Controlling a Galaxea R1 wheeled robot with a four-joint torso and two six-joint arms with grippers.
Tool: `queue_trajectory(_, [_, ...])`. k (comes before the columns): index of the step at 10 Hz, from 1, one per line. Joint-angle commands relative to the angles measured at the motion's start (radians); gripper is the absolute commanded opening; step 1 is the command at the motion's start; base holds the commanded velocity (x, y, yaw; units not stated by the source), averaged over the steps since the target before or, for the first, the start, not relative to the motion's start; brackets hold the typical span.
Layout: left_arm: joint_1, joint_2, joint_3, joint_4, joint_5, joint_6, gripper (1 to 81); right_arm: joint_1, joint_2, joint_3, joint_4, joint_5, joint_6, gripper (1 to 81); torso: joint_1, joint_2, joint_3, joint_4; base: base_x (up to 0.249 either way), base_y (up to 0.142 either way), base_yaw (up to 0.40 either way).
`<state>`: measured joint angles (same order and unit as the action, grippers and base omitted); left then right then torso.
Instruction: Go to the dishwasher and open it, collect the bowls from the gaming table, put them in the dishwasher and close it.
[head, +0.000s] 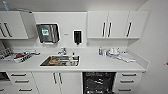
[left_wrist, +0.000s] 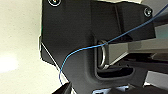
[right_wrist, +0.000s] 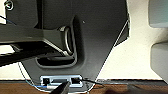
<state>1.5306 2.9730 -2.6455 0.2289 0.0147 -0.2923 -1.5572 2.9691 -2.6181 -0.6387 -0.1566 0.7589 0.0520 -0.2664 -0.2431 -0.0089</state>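
Note:
The dishwasher (head: 99, 82) is under the white counter, right of the sink and straight ahead of me in the head view. Its front is open, showing a dark interior with wire racks. The bowls and the gaming table are out of view. The left wrist view looks past the robot's dark plate and a thin blue cable (left_wrist: 82, 50) onto a pale surface. In the right wrist view the same kind of plate hangs over a pale surface with a brown strip (right_wrist: 130, 88) along one edge.
A steel sink (head: 44, 64) with a tap (head: 62, 51) is set in the counter, and a dish rack (head: 21, 57) is at the left. Small items (head: 113, 53) stand at the right. White cupboard doors and drawers (head: 128, 81) flank the dishwasher. A wall (head: 157, 50) closes the right side.

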Motion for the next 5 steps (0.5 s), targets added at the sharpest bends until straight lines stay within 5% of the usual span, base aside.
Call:
queue_trajectory(1, [-0.039,0.003,-0.002,-0.072,0.050,0.016,81.1,0.041,0.062,-0.132,0.473,0.014,-0.446,81.1,0.000,0.000,0.000,0.000,0.000,0.000,0.000])
queue_trajectory(2, [-0.033,0.011,-0.008,-0.082,0.047,0.059,81.1,0.047,0.063,-0.143,0.511,0.014,-0.510,81.1,0.000,0.000,0.000,0.000,0.000,0.000,0.000])
queue_trajectory(4, [-0.032,0.035,-0.063,-0.248,0.045,0.205,81.1,0.080,0.023,-0.107,0.478,0.006,-0.521,81.1,0.000,0.000,0.000,0.000,0.000,0.000,0.000])
queue_trajectory(5, [-0.039,0.026,-0.053,-0.252,0.047,0.206,81.1,0.085,0.000,-0.068,0.450,0.003,-0.530,81.1,0.000,0.000,0.000,0.000,0.000,0.000,0.000])
